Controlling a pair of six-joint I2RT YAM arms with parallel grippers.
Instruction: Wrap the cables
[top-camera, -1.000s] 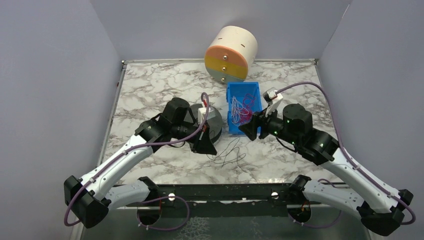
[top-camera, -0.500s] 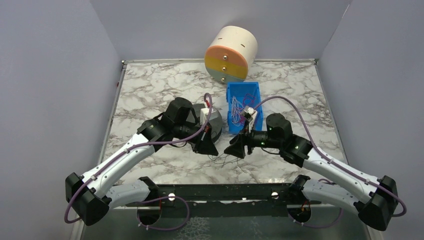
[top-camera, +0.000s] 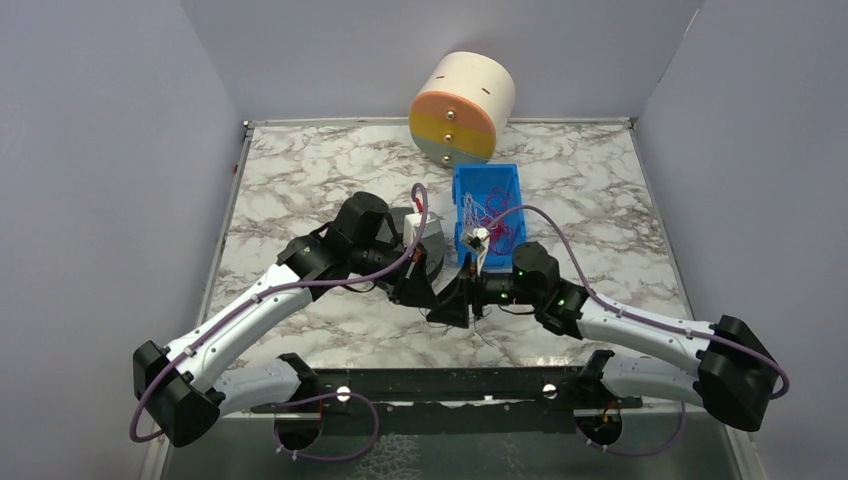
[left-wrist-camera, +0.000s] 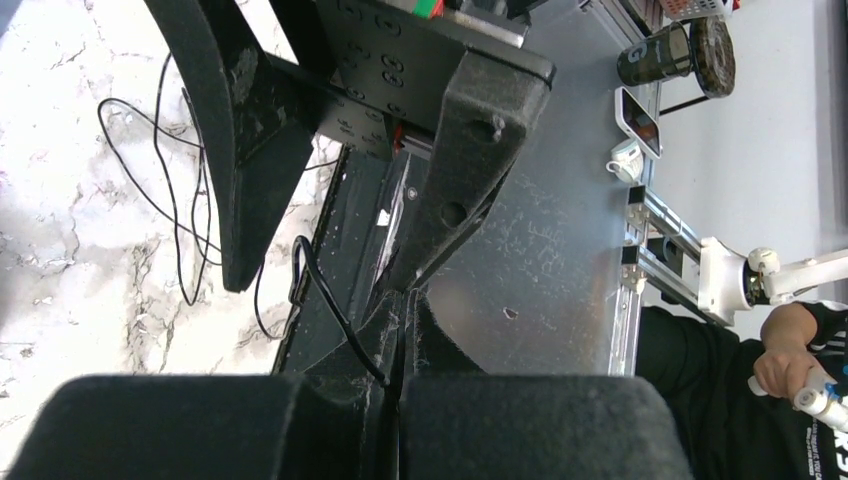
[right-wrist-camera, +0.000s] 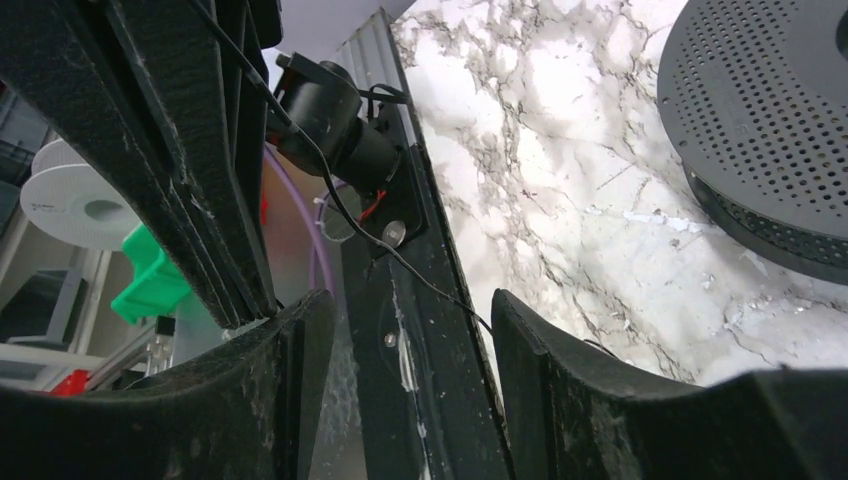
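A thin dark cable (top-camera: 476, 322) lies in loose loops on the marble table just in front of both grippers. My left gripper (top-camera: 417, 292) is shut on one strand of it; the left wrist view shows the wire (left-wrist-camera: 340, 325) running into the closed jaws (left-wrist-camera: 402, 312). My right gripper (top-camera: 450, 306) is open, right beside the left one. In the right wrist view the dark cable (right-wrist-camera: 420, 282) hangs slack between its spread fingers (right-wrist-camera: 400, 335) without touching them. More thin cables, red, purple and white (top-camera: 488, 216), lie tangled in the blue bin (top-camera: 460, 243).
A grey perforated disc (top-camera: 432, 238) sits behind the left gripper and shows at the right wrist view's upper right (right-wrist-camera: 770, 120). A cream cylinder with orange, yellow and grey bands (top-camera: 462, 108) lies at the back. The black front rail (top-camera: 450, 385) runs along the table's near edge.
My right arm has swung left and forward from the blue bin to right beside my left gripper, over the dark cable. My left gripper has barely moved and stays shut.
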